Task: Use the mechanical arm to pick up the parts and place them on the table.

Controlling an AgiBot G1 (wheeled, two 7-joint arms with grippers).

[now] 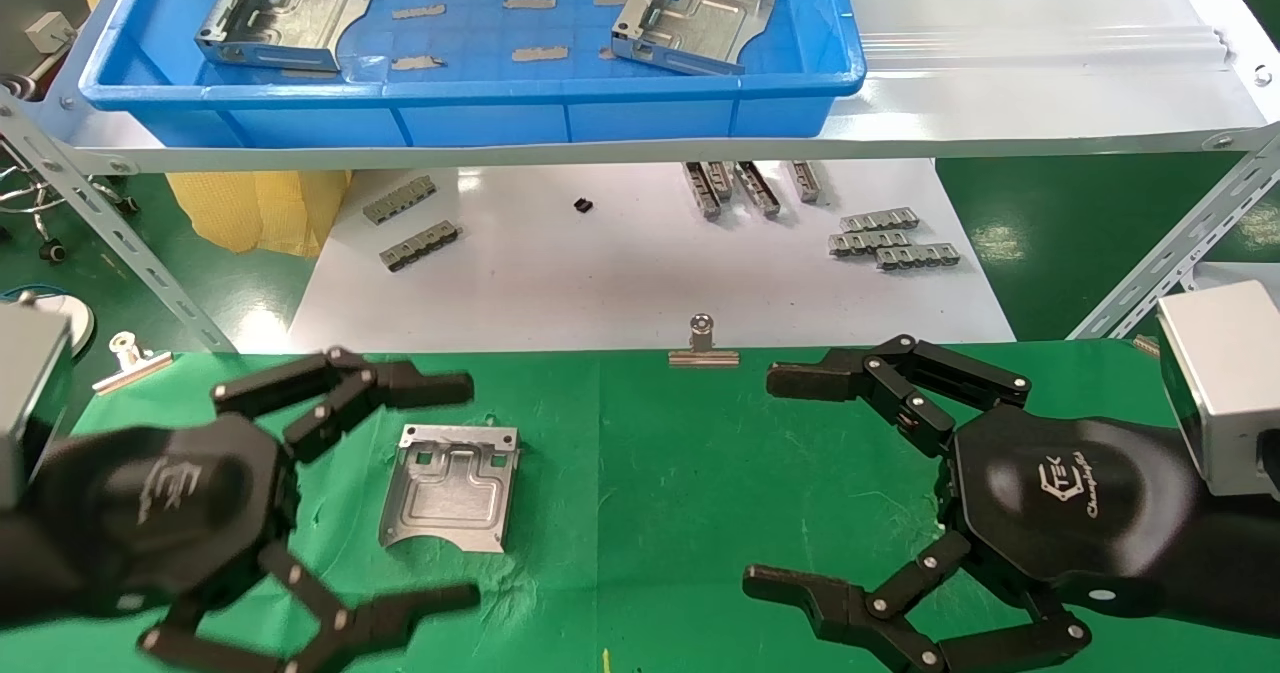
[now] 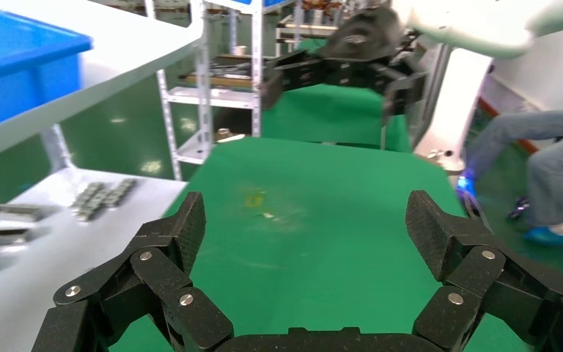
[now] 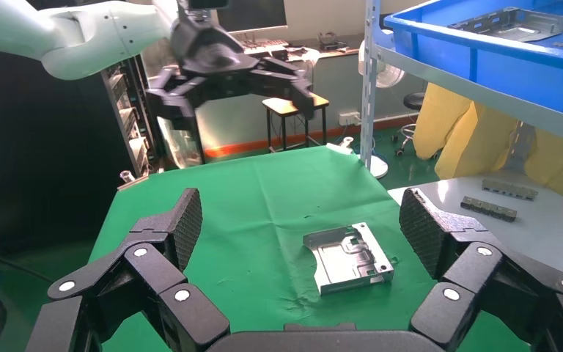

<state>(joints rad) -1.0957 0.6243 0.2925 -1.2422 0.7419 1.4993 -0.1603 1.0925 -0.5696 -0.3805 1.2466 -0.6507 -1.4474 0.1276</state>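
Observation:
One silver-grey bracket part lies flat on the green-cloth table, just right of my left gripper; it also shows in the right wrist view. Two more bracket parts sit in the blue tray on the shelf. My left gripper is open and empty above the cloth at the left; its view shows only green cloth between its fingers. My right gripper is open and empty at the right, facing the bracket.
Small grey ridged strips lie on the white sheet beyond the table and inside the tray. A silver binder clip holds the cloth's far edge, another at the left. Angled metal shelf struts flank both sides.

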